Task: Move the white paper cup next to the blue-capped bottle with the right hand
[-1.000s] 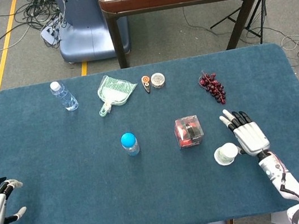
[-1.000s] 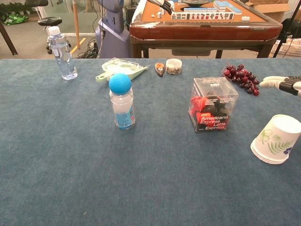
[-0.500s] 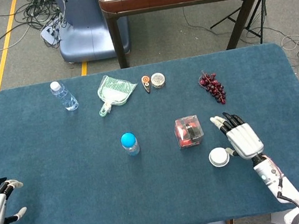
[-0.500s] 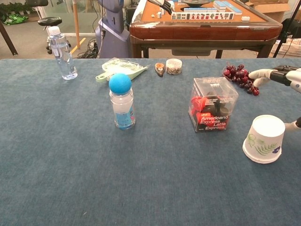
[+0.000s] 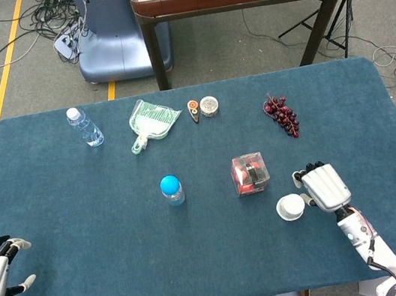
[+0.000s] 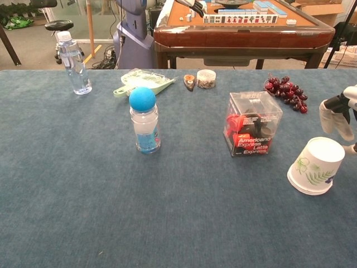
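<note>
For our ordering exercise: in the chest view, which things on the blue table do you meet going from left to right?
Clear water bottle → green dustpan → blue-capped bottle → small round tin → clear box of coffee packs → grapes → white paper cup → right robot hand.

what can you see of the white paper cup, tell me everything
The white paper cup looks like thin paper, white with a green leaf print and a small blue mark on its side. It is upside down, closed base up and wide rim down, and tilted, so part of the rim lifts off the blue table cloth. It sits near the table's right side, right of the clear box. The right robot hand is close beside it; contact cannot be confirmed.
</note>
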Controlling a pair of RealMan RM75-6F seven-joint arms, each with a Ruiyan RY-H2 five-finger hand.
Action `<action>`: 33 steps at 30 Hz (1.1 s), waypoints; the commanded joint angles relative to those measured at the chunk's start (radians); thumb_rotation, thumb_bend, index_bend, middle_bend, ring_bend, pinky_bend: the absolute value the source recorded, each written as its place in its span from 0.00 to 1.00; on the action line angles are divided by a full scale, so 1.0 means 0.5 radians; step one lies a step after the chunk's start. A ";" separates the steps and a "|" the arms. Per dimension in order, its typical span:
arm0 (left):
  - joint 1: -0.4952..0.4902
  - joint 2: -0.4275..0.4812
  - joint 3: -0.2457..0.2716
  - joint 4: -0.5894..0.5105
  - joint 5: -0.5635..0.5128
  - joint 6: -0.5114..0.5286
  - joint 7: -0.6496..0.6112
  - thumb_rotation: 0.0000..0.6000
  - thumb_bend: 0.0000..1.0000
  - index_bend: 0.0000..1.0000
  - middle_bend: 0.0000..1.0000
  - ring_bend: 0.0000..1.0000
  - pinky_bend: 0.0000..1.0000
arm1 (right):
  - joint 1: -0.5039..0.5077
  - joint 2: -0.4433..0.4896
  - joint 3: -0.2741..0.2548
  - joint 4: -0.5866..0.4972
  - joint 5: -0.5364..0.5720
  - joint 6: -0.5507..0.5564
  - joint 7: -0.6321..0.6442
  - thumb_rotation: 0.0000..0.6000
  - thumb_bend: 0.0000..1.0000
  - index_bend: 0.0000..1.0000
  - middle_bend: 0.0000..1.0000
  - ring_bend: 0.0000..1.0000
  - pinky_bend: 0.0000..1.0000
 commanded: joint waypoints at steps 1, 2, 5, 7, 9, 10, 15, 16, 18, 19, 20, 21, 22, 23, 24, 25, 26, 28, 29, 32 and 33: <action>-0.001 0.002 0.002 -0.001 0.000 -0.004 -0.002 1.00 0.06 0.35 0.31 0.18 0.37 | -0.006 0.001 -0.002 0.001 0.010 -0.005 -0.005 1.00 0.00 0.63 0.76 0.56 0.61; -0.002 0.002 0.002 -0.001 -0.001 -0.007 -0.002 1.00 0.06 0.35 0.31 0.18 0.37 | -0.008 -0.002 -0.003 0.003 0.013 -0.005 -0.004 1.00 0.00 0.64 0.77 0.57 0.62; -0.003 0.004 0.003 -0.004 -0.002 -0.010 -0.005 1.00 0.06 0.35 0.31 0.18 0.38 | -0.015 -0.014 -0.007 0.019 0.017 -0.003 -0.008 1.00 0.00 0.69 0.83 0.62 0.66; -0.002 0.006 0.002 -0.007 -0.002 -0.009 -0.008 1.00 0.06 0.35 0.31 0.18 0.38 | -0.019 -0.023 -0.010 0.030 0.026 -0.011 -0.012 1.00 0.00 0.71 0.86 0.65 0.68; -0.002 0.008 0.003 -0.008 -0.003 -0.009 -0.010 1.00 0.06 0.35 0.31 0.18 0.38 | -0.022 -0.032 -0.012 0.042 0.037 -0.020 -0.010 1.00 0.00 0.72 0.87 0.66 0.69; -0.002 0.009 0.003 -0.008 -0.003 -0.009 -0.011 1.00 0.06 0.35 0.31 0.18 0.38 | -0.024 -0.040 -0.012 0.051 0.040 -0.020 -0.002 1.00 0.00 0.72 0.87 0.66 0.69; -0.003 0.010 0.004 -0.008 -0.007 -0.015 -0.014 1.00 0.06 0.35 0.31 0.18 0.38 | -0.035 -0.078 -0.008 0.077 0.032 0.005 0.056 1.00 0.00 0.72 0.87 0.66 0.69; -0.003 0.010 0.004 -0.008 -0.008 -0.017 -0.015 1.00 0.06 0.35 0.31 0.18 0.38 | -0.038 -0.092 -0.008 0.087 0.022 0.020 0.077 1.00 0.00 0.72 0.87 0.66 0.69; -0.003 0.011 0.005 -0.007 -0.009 -0.019 -0.015 1.00 0.06 0.35 0.31 0.18 0.38 | -0.043 -0.110 -0.007 0.102 0.007 0.042 0.105 1.00 0.00 0.72 0.87 0.66 0.69; -0.003 0.011 0.005 -0.007 -0.009 -0.020 -0.014 1.00 0.06 0.35 0.31 0.18 0.38 | -0.045 -0.121 -0.006 0.112 -0.004 0.056 0.123 1.00 0.00 0.72 0.87 0.66 0.69; -0.003 0.012 0.006 -0.007 -0.009 -0.021 -0.015 1.00 0.06 0.35 0.31 0.18 0.38 | -0.047 -0.129 -0.006 0.119 -0.012 0.067 0.137 1.00 0.00 0.72 0.87 0.66 0.69; -0.003 0.012 0.006 -0.008 -0.010 -0.021 -0.015 1.00 0.06 0.35 0.31 0.18 0.38 | -0.049 -0.136 -0.006 0.126 -0.018 0.076 0.151 1.00 0.00 0.72 0.87 0.66 0.69; -0.003 0.013 0.005 -0.008 -0.010 -0.021 -0.015 1.00 0.06 0.35 0.31 0.18 0.38 | -0.052 -0.146 -0.006 0.135 -0.025 0.086 0.171 1.00 0.00 0.72 0.87 0.66 0.69; -0.004 0.014 0.006 -0.010 -0.010 -0.022 -0.014 1.00 0.06 0.35 0.31 0.18 0.38 | -0.054 -0.154 -0.006 0.142 -0.030 0.093 0.186 1.00 0.00 0.72 0.87 0.66 0.69; -0.004 0.014 0.005 -0.011 -0.010 -0.022 -0.014 1.00 0.06 0.35 0.31 0.18 0.38 | -0.056 -0.161 -0.006 0.149 -0.033 0.099 0.199 1.00 0.00 0.72 0.87 0.66 0.69; -0.004 0.015 0.006 -0.012 -0.011 -0.023 -0.012 1.00 0.06 0.35 0.31 0.18 0.39 | -0.058 -0.172 -0.006 0.157 -0.037 0.106 0.216 1.00 0.00 0.72 0.87 0.66 0.69; -0.004 0.015 0.006 -0.012 -0.010 -0.024 -0.010 1.00 0.06 0.35 0.31 0.18 0.39 | -0.060 -0.179 -0.006 0.163 -0.039 0.109 0.226 1.00 0.00 0.72 0.87 0.66 0.69; -0.005 0.015 0.007 -0.014 -0.012 -0.027 -0.010 1.00 0.06 0.35 0.31 0.18 0.39 | -0.062 -0.193 -0.008 0.175 -0.041 0.109 0.235 1.00 0.00 0.72 0.87 0.66 0.69; -0.005 0.016 0.007 -0.015 -0.013 -0.027 -0.011 1.00 0.06 0.35 0.31 0.18 0.39 | -0.062 -0.198 -0.009 0.178 -0.039 0.105 0.236 1.00 0.00 0.72 0.87 0.66 0.69; -0.004 0.019 0.006 -0.017 -0.014 -0.026 -0.013 1.00 0.06 0.35 0.31 0.18 0.39 | -0.064 -0.212 -0.011 0.183 -0.033 0.094 0.237 1.00 0.00 0.72 0.87 0.66 0.69; -0.003 0.020 0.006 -0.020 -0.013 -0.023 -0.013 1.00 0.06 0.35 0.31 0.18 0.39 | -0.065 -0.217 -0.011 0.185 -0.031 0.093 0.239 1.00 0.00 0.72 0.87 0.66 0.69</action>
